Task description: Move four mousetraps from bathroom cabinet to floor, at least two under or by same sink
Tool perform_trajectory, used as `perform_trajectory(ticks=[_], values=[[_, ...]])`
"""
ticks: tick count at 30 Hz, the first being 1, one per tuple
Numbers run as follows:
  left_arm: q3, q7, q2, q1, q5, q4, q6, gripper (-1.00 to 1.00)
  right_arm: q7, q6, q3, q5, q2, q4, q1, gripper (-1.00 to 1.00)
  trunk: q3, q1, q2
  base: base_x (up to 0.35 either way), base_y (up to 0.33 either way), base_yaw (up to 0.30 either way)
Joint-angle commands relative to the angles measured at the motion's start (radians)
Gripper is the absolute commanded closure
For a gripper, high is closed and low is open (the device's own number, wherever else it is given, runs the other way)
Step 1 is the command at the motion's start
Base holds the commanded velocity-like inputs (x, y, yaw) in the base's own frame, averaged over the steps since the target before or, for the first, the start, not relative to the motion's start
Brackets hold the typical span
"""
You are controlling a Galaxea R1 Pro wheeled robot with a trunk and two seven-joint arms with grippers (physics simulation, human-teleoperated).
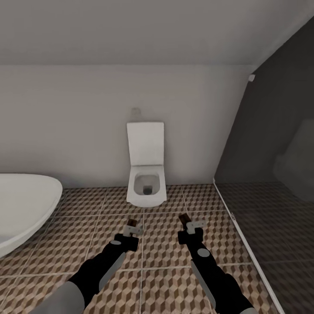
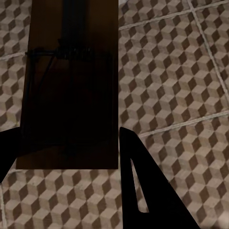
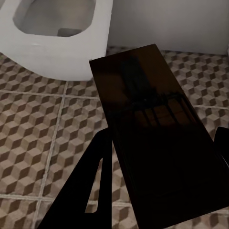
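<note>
The bathroom floor (image 1: 165, 257), tiled in a brown-and-beige cube pattern with pale grout lines, spreads out in front of the white toilet (image 1: 146, 181), which stands against the pale back wall with its lid raised. A dark glass partition (image 1: 270, 174) rises off to the toilet's right, running along the edge of the tiles. The rounded white bathtub (image 1: 22, 205) sits off to the toilet's left.

Both arms reach forward over the floor toward the toilet. The left gripper (image 1: 132, 231) has its jaws closed onto a mousetrap (image 2: 69, 90), a flat brown board with dark wire parts that sticks out past the fingers (image 2: 143, 191), above the tiles. The right gripper (image 1: 188, 226) likewise clamps its jaws on a second mousetrap (image 3: 152, 138), whose far end points toward the toilet bowl; its dark fingers (image 3: 90, 186) flank the board. Both traps are held clear of the floor, just in front of the toilet, the right one a little closer to it.
</note>
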Motion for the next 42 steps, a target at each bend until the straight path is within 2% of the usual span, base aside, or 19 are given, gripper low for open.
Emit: perform_trajectory(ticks=[1,42], values=[[-0.006,0.010,0.001,-0.001,0.008,-0.002,0.004,1.00,-0.009,0.004,0.003,-0.010,-0.001,-0.001,-0.001,1.00,-0.006,0.004,-0.008,0.000,0.000,0.000],[-0.007,0.010,0.000,-0.001,0.008,0.001,0.004,1.00,-0.009,0.004,0.003,-0.009,-0.002,-0.001,-0.001,1.00,-0.199,0.161,-0.295,0.000,0.000,0.000]])
